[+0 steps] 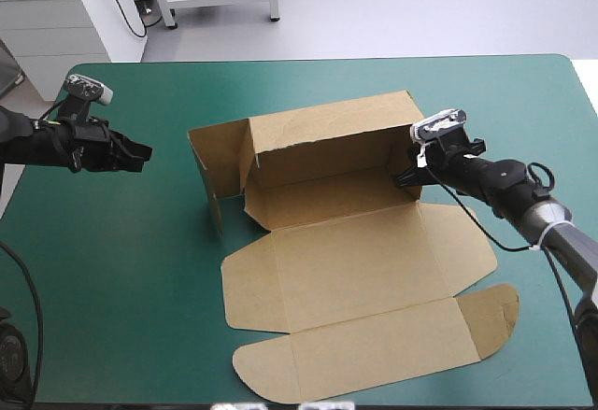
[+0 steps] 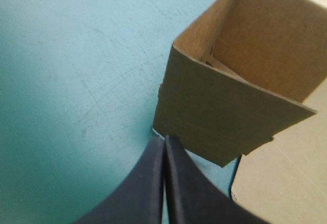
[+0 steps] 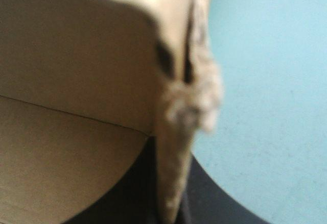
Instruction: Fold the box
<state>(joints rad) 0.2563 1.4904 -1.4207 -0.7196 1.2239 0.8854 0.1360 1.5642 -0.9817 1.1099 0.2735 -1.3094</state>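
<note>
Box (image 1: 346, 242): 1 pc, cut sheet of brown board, matte, w/ sharp crease lines. It sits mid-counter (image 1: 121, 279) and is half formed.

- Walls: 3 clearly up, the long back wall and the short walls at the box's left and right ends. The back and left ones meet in a square corner.
- Flat part: the rest lies flat on the near side of the back wall, as floor panel, wide lid panel, then a narrow front strip.
- Tabs: 4 w/ rounded corners, 2 on the lid panel's ends and 2 on the front strip's ends.

End effectors: 2, black curved fins.

- R end effector (image 1: 407, 175): at the box's right end. Fingers are all but closed, pinching the upright board edge there. The right wrist view shows that edge between the fingers, frayed and fuzzy, w/ what looks like 2 layers and dark gaps between them.
- L end effector (image 1: 140, 153): left of the box, near it but not touching. Fingers are pressed together into one point and hold nothing. The tip aims at the box's left wall, which stands between it and the box's inside.

Counter cover around the box: teal-green, smooth, w/ faint curved scuffs on the box's left side.
</note>
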